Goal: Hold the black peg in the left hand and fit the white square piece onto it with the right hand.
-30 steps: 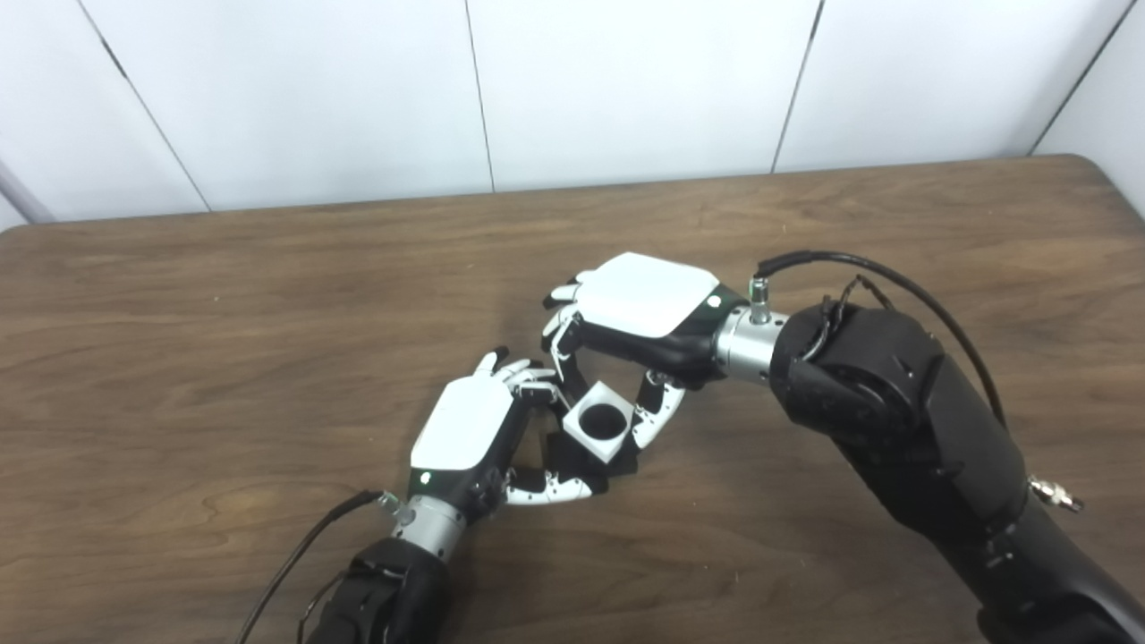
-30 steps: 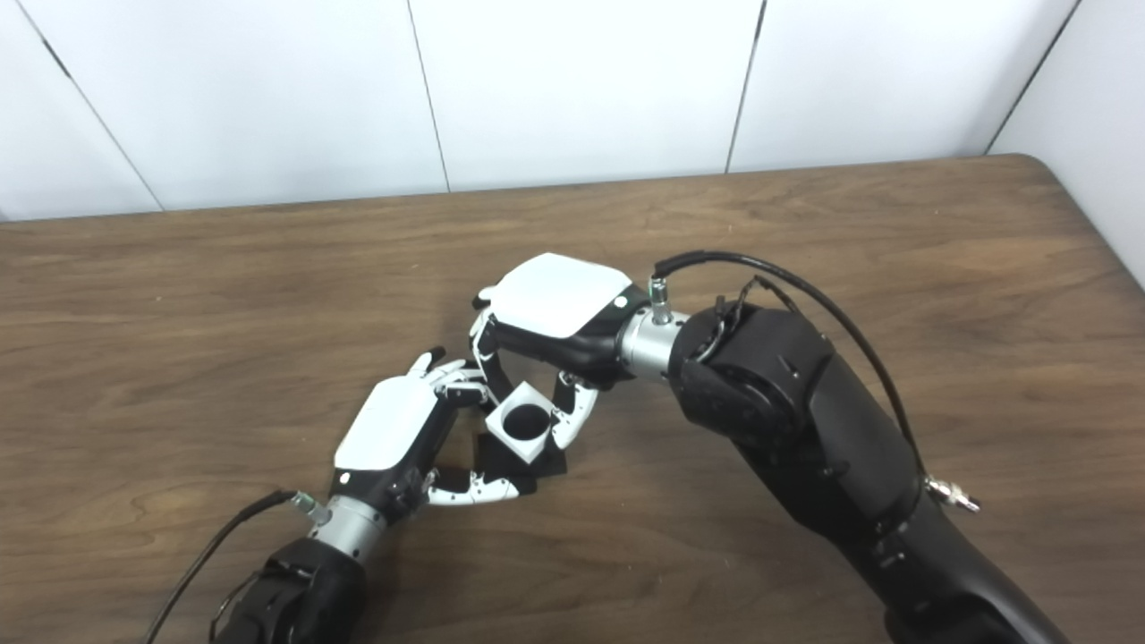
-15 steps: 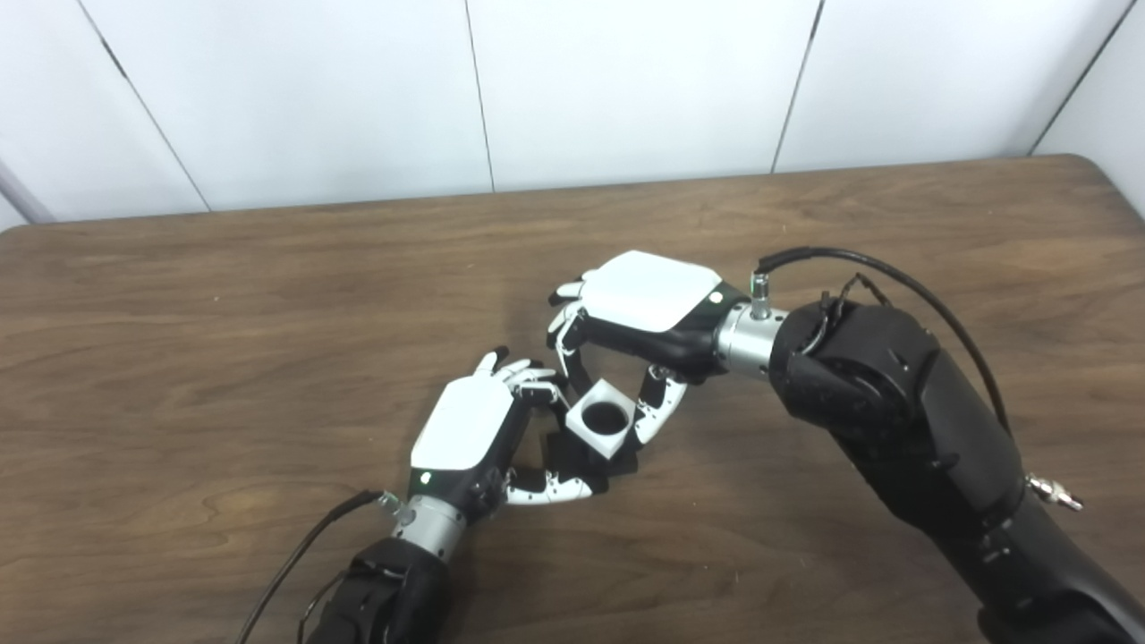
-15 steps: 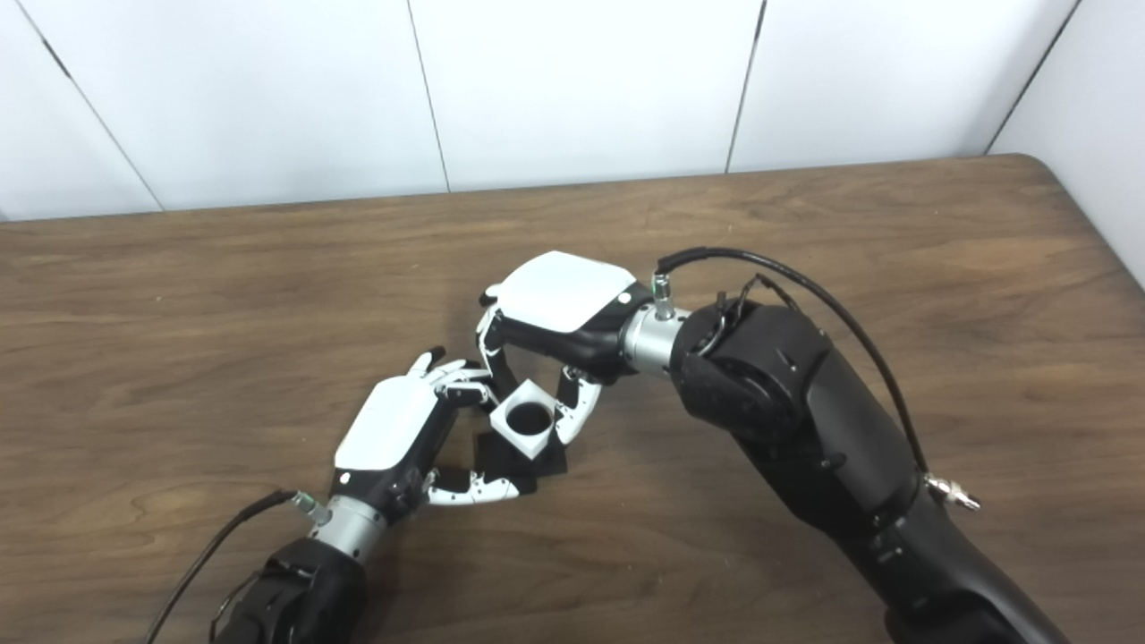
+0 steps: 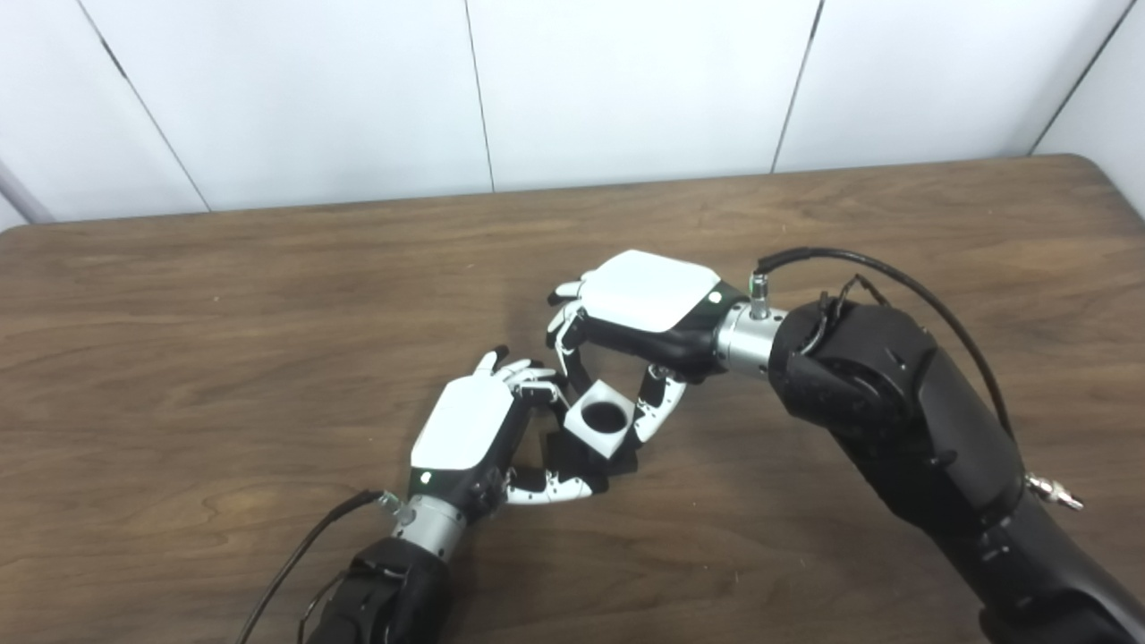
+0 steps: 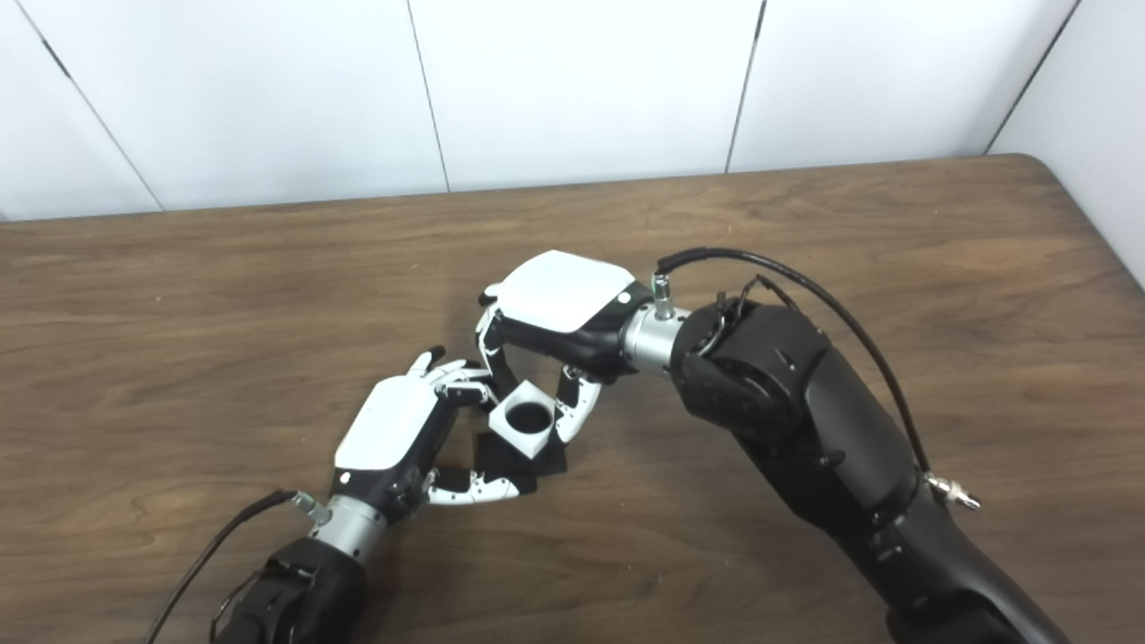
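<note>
- Right hand sits palm-down over mid-table, fingers on one side and thumb on the other of the white square piece — grasping it.
- The piece is tilted, its round hole facing up toward the cameras; the hole reads dark and I can't tell what is inside it.
- Left hand lies just left of the piece, back plate up, fingers curled toward it, thumb stretched out low along the near side.
- Black peg: only its dark base shows, right under and behind the white piece, between the left hand's fingers and thumb. Left hand appears to be grasping it, though the contact itself is mostly hidden.
- The white piece's lower edge meets the black part; I cannot tell whether it is seated on it or just resting against it.
- The two hands are close — the right hand's fingertips come down just beside the left hand's fingertips, at the far-left corner of the piece.
- All of this sits on the brown wooden table, with a white panelled wall behind.
</note>
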`<state>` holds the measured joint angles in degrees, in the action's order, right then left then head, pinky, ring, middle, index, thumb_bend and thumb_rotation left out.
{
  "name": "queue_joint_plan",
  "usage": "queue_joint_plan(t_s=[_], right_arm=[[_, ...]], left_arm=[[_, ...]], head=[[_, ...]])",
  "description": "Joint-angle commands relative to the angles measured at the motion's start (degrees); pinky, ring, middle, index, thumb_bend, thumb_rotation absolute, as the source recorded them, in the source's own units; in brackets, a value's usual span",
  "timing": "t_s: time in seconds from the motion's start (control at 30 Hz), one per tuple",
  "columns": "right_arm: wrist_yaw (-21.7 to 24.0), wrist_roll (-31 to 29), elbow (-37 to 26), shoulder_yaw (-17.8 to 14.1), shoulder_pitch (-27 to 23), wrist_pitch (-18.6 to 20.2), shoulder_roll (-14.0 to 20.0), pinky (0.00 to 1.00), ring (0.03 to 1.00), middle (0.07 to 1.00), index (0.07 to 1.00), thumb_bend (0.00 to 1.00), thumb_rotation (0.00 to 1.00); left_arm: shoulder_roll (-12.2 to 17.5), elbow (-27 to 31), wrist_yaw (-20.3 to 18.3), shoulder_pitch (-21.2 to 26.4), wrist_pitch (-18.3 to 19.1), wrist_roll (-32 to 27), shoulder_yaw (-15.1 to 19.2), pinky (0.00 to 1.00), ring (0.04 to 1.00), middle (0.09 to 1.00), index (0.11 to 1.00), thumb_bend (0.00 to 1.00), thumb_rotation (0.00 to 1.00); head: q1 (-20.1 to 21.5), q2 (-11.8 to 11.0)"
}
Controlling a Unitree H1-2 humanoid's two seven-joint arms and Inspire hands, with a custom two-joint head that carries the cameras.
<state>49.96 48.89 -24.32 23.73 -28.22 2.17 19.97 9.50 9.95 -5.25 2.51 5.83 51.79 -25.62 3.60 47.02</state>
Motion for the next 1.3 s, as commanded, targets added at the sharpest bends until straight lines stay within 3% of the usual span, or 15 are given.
queue_joint_plan(t_s=[0.0,0.13,0.17,0.23,0.3,0.8,1.27], right_arm=[[-1.51,0.45,-1.02,-0.77,-1.45,-0.16,0.06,0.93,0.933,0.803,0.491,0.53,0.15],[-1.28,0.57,-1.09,-0.84,-1.48,0.03,0.1,0.93,0.932,0.81,0.492,0.53,0.15],[-1.3,0.73,-1.09,-0.8,-1.51,-0.08,0.17,0.92,0.927,0.813,0.557,0.79,0.18],[-1.17,1.09,-1.17,-0.74,-1.55,-0.14,0.28,0.91,0.925,0.816,0.591,0.93,0.2],[-0.88,1.3,-1.32,-0.81,-1.51,0.09,0.29,0.91,0.925,0.821,0.602,0.98,0.22],[0.8,1.22,-2.34,-1.42,-1.62,1.32,0.81,0.92,0.944,0.837,0.626,1.0,0.26],[0.71,-0.66,-4.76,-6.31,1.39,2.68,4.83,0.87,0.922,0.823,0.636,1.0,0.28]], left_arm=[[0.18,-1.64,-1.68,-0.68,0.21,0.62,-1.15,1.0,0.858,0.776,0.486,0.52,0.05],[0.18,-1.28,-2.02,-0.76,0.53,0.76,-1.18,1.0,0.864,0.779,0.486,0.52,0.05],[0.19,-1.28,-2.0,-0.76,0.51,0.73,-1.17,1.0,0.864,0.779,0.486,0.52,0.05],[0.19,-1.3,-1.93,-0.77,0.5,0.8,-1.2,1.0,0.863,0.778,0.486,0.52,0.05],[0.19,-1.34,-1.93,-0.76,0.52,0.9,-1.25,1.0,0.864,0.779,0.486,0.52,0.05],[0.27,-1.46,-2.06,-0.73,0.49,0.46,-1.11,1.0,0.864,0.775,0.485,0.52,0.05],[0.81,-1.13,-2.32,-0.75,0.65,0.53,-0.8,1.0,0.865,0.772,0.485,0.52,0.06]], head=[[0.04,0.07],[0.09,0.14],[0.09,0.14],[0.09,0.14],[0.09,0.14],[0.42,0.09],[0.84,0.13]])
